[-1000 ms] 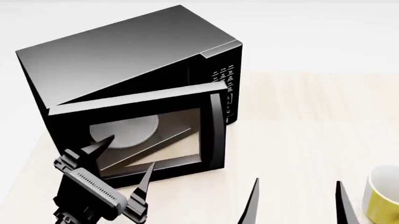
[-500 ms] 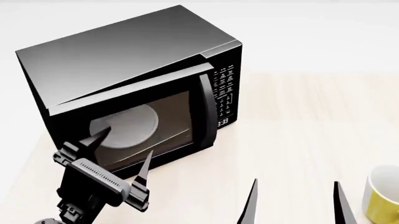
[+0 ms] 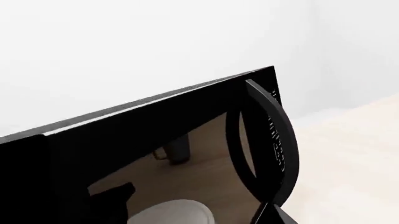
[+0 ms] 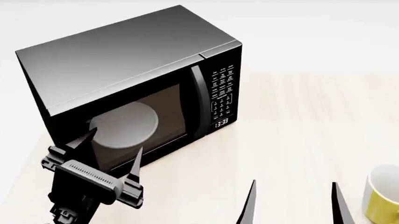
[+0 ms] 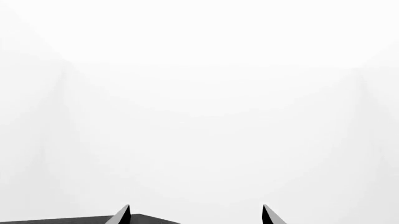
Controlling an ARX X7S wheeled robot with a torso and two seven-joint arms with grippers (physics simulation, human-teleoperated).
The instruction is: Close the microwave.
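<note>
Standing on the pale table point(image 4: 299, 121), the microwave point(image 4: 124, 60) had its door flush; left gripper point(image 4: 109, 154) spread before the glass, right gripper point(image 4: 293, 200) spread.

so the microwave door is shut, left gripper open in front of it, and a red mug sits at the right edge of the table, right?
Not quite: in the head view the mug is yellow, not red. The rest holds: microwave door shut, left gripper open in front of it.
</note>
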